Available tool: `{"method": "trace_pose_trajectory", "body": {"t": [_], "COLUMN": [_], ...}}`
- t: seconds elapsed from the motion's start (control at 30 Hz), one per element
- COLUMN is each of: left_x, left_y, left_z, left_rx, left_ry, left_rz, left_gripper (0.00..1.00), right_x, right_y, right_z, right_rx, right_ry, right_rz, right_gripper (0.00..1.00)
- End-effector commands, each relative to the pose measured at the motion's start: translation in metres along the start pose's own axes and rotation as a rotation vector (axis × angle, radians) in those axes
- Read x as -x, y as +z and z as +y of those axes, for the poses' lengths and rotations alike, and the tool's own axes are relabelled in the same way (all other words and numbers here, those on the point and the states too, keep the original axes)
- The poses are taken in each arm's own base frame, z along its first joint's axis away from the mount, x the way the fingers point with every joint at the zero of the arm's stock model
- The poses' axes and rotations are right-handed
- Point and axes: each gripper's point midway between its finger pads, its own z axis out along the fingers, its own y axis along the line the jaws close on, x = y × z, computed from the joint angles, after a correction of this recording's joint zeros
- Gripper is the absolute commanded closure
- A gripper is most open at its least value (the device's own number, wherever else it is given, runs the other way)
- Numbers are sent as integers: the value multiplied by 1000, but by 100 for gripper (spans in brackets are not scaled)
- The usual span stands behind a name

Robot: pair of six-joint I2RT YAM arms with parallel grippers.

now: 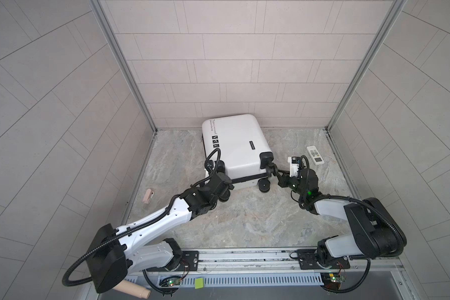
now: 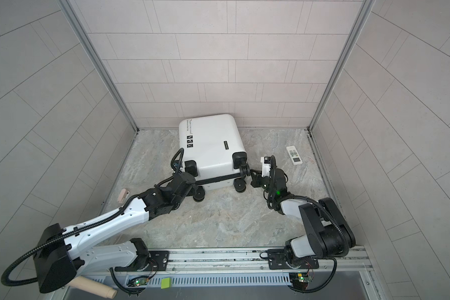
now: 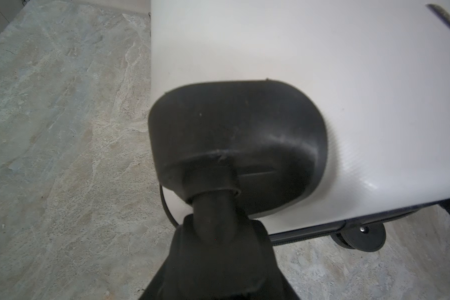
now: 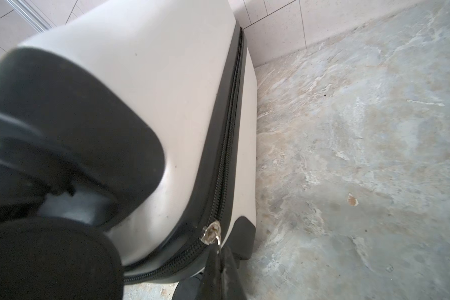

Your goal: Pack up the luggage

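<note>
A: What colour is the suitcase [image 1: 234, 145]?
B: White, with black lettering and stickers, a black zipper band [image 4: 229, 145], a silver zipper pull [image 4: 210, 233], and each wheel [image 1: 265, 185] black.
A: And the floor [image 1: 244, 220]?
B: Marbled grey and beige. The walls [image 1: 231, 65] are pale grey-pink tiles with thin dark joints.
A: Anything small?
B: A white remote [image 1: 315, 155], a pale pink piece [image 1: 148, 198], a lime-green tag [image 1: 199, 283].
</note>
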Motion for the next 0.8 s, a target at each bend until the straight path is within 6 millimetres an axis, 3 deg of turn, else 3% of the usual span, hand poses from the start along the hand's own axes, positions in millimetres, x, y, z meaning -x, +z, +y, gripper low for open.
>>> {"method": "trace_pose_trajectory", "body": {"t": [0.0, 0.3, 0.43, 0.77], "left_x": [31, 25, 23, 28], "left_y": [-21, -20, -19, -21], "left_z": [13, 26, 26, 28], "left_rx": [15, 21, 16, 5], "left_ry": [-40, -43, -38, -46], "left_rz": [-109, -83, -75, -71], "left_gripper": [100, 100, 100, 100], "right_x": [19, 54, 51, 33], "right_y": [2, 30, 36, 26], "right_z": [-34, -22, -19, -10], "right_rx": [-131, -82, -60, -32], "right_ry": [24, -15, -16, -18], "right_rz": [-51, -28, 9, 58], "right_gripper": [100, 100, 100, 100]}}
